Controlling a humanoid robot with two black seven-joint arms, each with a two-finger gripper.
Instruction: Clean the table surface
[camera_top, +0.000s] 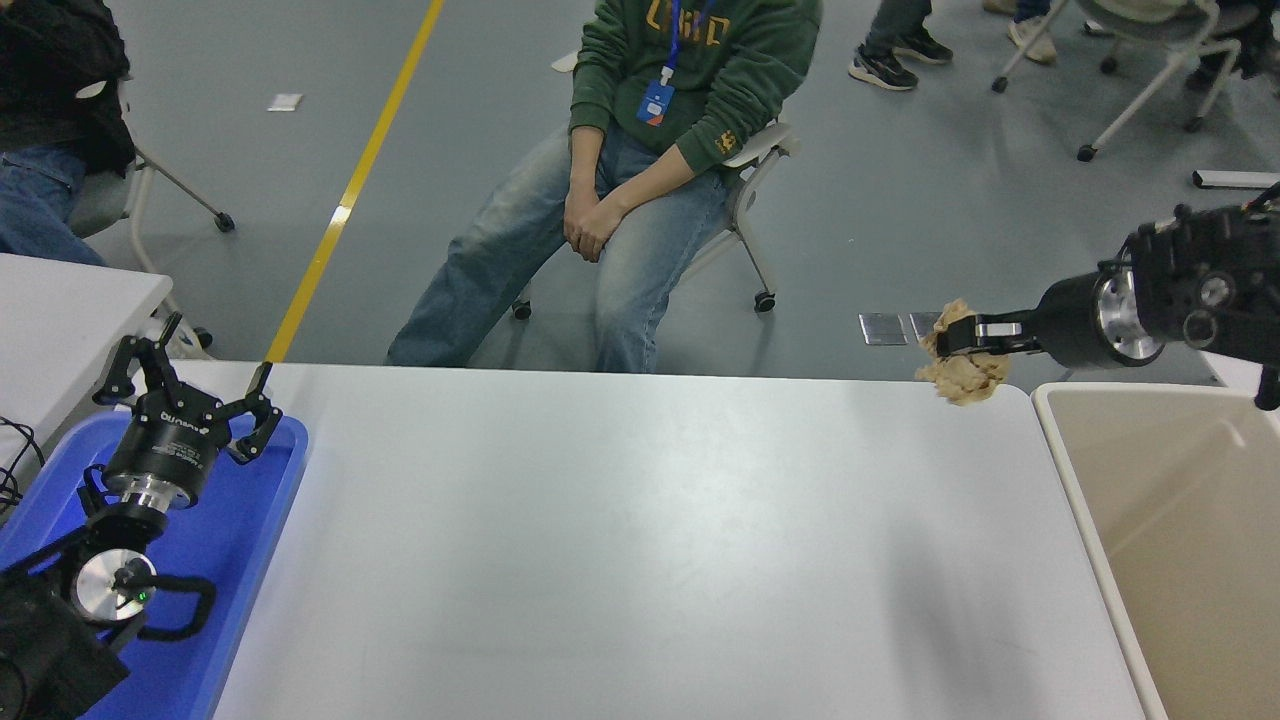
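Note:
The white table surface (620, 540) fills the lower middle of the head view. My right gripper (962, 340) is shut on a crumpled brown paper wad (965, 375) and holds it high in the air, above the table's far right corner and just left of the beige bin. My left gripper (185, 400) is open and parked over the blue tray at the lower left.
A beige rectangular bin (1180, 520) stands against the table's right edge. A blue tray (250, 520) lies at the table's left end. A person in a green hoodie (690, 70) sits on a chair beyond the far edge. Another white table (60, 320) is at the left.

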